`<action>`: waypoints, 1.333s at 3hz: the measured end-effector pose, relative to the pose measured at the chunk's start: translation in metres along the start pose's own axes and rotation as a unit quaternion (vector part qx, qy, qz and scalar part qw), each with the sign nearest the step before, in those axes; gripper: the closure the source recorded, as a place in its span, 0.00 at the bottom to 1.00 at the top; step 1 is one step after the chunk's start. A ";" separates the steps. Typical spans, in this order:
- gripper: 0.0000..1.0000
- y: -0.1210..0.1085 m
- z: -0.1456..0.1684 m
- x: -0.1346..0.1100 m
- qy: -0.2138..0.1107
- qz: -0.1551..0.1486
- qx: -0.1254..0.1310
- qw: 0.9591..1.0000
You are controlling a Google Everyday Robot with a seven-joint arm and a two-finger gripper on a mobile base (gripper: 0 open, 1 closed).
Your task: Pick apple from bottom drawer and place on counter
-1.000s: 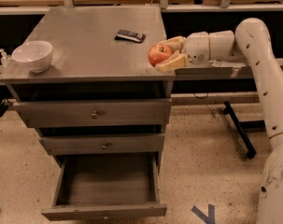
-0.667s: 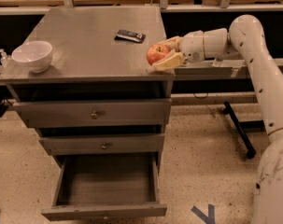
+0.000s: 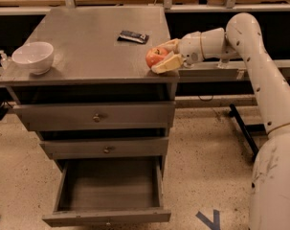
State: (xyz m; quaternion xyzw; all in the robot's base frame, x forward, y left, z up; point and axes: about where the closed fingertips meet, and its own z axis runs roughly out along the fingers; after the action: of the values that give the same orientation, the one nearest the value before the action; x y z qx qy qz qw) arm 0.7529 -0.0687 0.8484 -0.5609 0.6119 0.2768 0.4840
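The gripper (image 3: 164,56) reaches in from the right with its two fingers clasped around the apple (image 3: 155,56), which is at the right edge of the table (image 3: 87,42), close to the front corner; whether the fruit already touches the surface I cannot tell. The main risk, as I judge it, is that edge: released here, a round apple may roll off the side and drop to the floor. Opening while it hangs above the metal could also make it bounce. Further in, the dark flat packet (image 3: 133,36) and the white bowl (image 3: 33,56) lie well apart, no obstacle. Below, the bottom drawer (image 3: 108,190) stands pulled out and empty, something the base could bump if it drives closer
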 end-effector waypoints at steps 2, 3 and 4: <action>0.19 0.002 0.008 0.000 -0.001 0.000 -0.006 1.000; 0.00 0.002 0.004 0.001 -0.022 0.007 -0.014 1.000; 0.00 -0.004 -0.034 -0.013 -0.082 0.004 -0.001 0.997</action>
State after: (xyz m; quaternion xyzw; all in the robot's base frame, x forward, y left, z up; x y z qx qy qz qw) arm 0.7461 -0.0947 0.8737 -0.5346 0.5716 0.3246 0.5312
